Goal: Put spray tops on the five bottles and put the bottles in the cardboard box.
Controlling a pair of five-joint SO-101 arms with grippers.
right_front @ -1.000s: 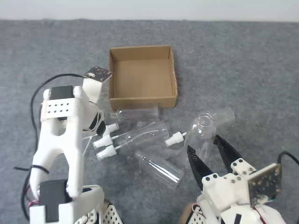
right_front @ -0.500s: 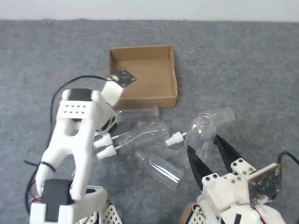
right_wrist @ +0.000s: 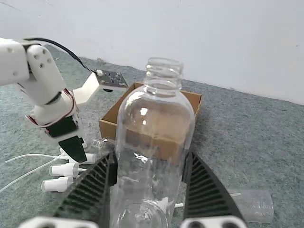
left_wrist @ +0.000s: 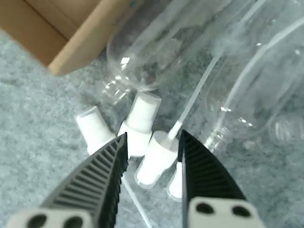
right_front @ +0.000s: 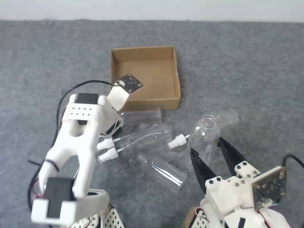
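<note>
Okay, the left gripper (left_wrist: 152, 138) is hanging low over the cluster of white spray tops (right_front: 108, 154), its fingers (left_wrist: 107, 166) sitting narrowly apart and straddling one spray top (left_wrist: 154, 164). That top is lying on the grey tabletop (right_front: 261, 71), its thin dip tube trailing toward the clear bottles; whether the fingers are touching the cap, I cannot tell. Over on the right, the right gripper (right_wrist: 149, 164) is clamping an uncapped clear bottle (right_wrist: 154, 123) between its black fingers (right_wrist: 90, 190), open neck pointing up. The cardboard box (right_front: 145, 102) is sitting at the far side, just beyond the pile. Three loose bottles (right_front: 145, 135) are lying on their sides on the near side of the box, one just beside its near wall, and another bottle (right_front: 229, 117) is lying just behind the held one. A lone spray top (right_front: 176, 141) is resting between the pile and the right gripper.
</note>
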